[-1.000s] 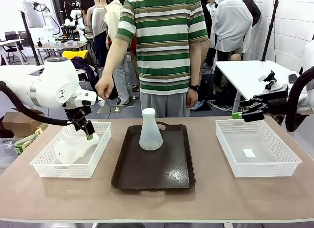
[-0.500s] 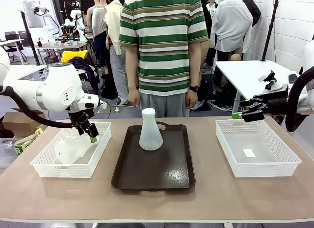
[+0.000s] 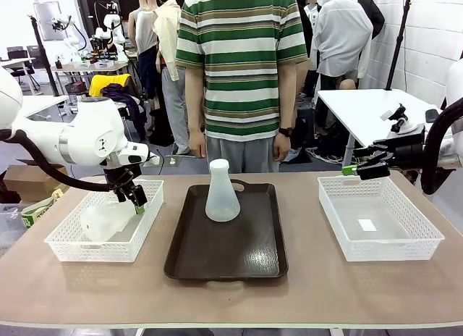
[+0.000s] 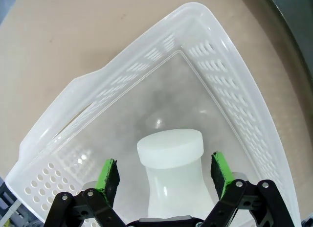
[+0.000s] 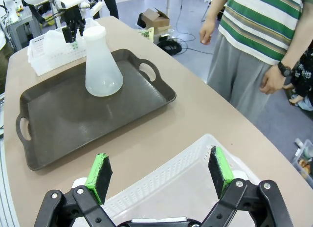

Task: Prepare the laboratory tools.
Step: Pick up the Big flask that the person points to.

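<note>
Left wrist: flask [image 4: 170, 149] untouched inside spread tool [image 4: 166, 171]

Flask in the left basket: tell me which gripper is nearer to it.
Left. The left gripper, open, straddles the neck of the flask inside the left basket; the right gripper hovers over the far rim of the right basket, beyond the tray.

In the left of the front view, the left arm [image 3: 79, 140] angles its left gripper [image 3: 136, 197] downward, jaws spread wide. At the right edge, the right arm [image 3: 434, 151] holds the right gripper [image 3: 353, 169] level, jaws wide apart.
</note>
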Available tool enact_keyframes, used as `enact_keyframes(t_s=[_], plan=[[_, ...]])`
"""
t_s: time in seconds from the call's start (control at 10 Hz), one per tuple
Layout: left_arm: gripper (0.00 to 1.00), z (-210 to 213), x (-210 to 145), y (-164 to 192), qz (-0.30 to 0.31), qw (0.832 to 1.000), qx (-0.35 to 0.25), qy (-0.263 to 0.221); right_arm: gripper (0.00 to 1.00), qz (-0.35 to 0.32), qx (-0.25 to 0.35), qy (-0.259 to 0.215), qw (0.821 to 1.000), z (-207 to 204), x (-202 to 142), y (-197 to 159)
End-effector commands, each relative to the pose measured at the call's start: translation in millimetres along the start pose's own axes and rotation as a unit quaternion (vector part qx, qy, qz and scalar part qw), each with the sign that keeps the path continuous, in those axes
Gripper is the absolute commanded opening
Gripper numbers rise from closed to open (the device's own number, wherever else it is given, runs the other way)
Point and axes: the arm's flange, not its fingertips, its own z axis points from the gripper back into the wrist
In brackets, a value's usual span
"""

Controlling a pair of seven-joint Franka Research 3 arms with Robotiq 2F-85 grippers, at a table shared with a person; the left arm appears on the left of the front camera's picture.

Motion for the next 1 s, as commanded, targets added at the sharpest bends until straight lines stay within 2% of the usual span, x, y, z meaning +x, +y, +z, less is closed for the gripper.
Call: enact_keyframes(t_s=[0.0, 0.4, 0.5, 0.9], plan=[[0.79, 1.9, 4.9, 5.7, -0.019, 1.000, -0.012, -0.002, 1.00, 0.002, -0.004, 0.005, 1.000, -0.1, 0.2, 0.0], [0.05, 1.9, 7.0, 4.3, -0.030, 0.999, -0.023, 0.005, 1.00, 0.002, -0.004, 0.005, 1.000, -0.1, 0.2, 0.0], [0.00, 2.2, 7.0, 4.2, -0.029, 0.999, -0.023, 0.006, 1.00, 0.002, -0.004, 0.005, 1.000, -0.1, 0.2, 0.0], [0.00, 4.9, 6.1, 2.7, -0.027, 0.999, -0.025, 0.005, 1.00, 0.002, -0.004, 0.005, 1.000, -0.1, 0.2, 0.0]])
